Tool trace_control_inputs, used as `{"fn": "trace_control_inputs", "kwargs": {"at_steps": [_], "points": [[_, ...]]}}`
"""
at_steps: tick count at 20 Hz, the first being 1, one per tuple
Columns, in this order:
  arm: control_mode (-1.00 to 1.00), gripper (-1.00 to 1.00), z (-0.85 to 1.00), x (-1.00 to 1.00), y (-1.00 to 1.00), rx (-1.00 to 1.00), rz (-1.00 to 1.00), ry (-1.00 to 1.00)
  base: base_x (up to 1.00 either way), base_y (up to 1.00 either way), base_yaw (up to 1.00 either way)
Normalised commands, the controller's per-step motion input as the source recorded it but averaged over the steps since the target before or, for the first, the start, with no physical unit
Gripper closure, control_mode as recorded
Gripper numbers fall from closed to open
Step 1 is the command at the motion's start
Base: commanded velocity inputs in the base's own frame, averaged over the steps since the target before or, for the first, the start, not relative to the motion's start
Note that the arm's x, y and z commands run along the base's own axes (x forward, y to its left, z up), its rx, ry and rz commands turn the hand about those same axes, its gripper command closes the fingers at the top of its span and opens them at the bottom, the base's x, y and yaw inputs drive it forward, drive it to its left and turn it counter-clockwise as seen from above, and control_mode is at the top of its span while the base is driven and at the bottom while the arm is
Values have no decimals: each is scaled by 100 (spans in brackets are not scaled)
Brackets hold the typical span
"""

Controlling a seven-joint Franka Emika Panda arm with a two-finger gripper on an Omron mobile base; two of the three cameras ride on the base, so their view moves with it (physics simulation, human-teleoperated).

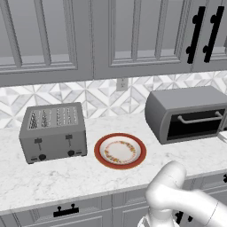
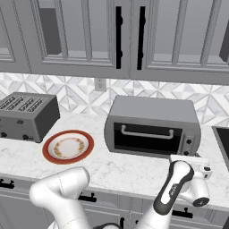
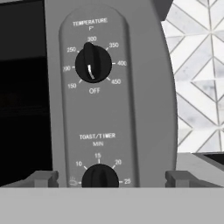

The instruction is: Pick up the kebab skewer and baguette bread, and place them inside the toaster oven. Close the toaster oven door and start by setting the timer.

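A: Left base view?
B: The toaster oven (image 1: 188,114) stands on the tabletop (image 1: 66,177), door shut; the plate (image 1: 120,151) is bare.
A: Right base view?
B: The gripper (image 2: 190,162) faces the oven's control panel (image 2: 190,142).
A: Hand view?
B: Fingers spread, straddling the timer knob (image 3: 100,177), presumably to turn it.

light is even and diffuse across the rendered kitchen, with no single source evident. the marble counter (image 1: 53,177) is bright and carries only faint soft shadows under the four-slot toaster (image 1: 53,133) and the toaster oven (image 2: 152,125). its glass door (image 2: 147,136) reads near black, without glare. edges look slightly soft and pixelated; dial lettering in the hand view stays legible though blurry.
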Motion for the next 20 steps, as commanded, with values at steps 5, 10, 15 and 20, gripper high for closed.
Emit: {"fn": "trace_control_inputs", "kwargs": {"at_steps": [5,10,15,20], "points": [[-100,100,0,0,0,0,0,0,0,0,0],[-100,100,0,0,0,0,0,0,0,0,0],[-100,100,0,0,0,0,0,0,0,0,0],[-100,100,1,-1,2,0,-6,0,0,0,0]]}}
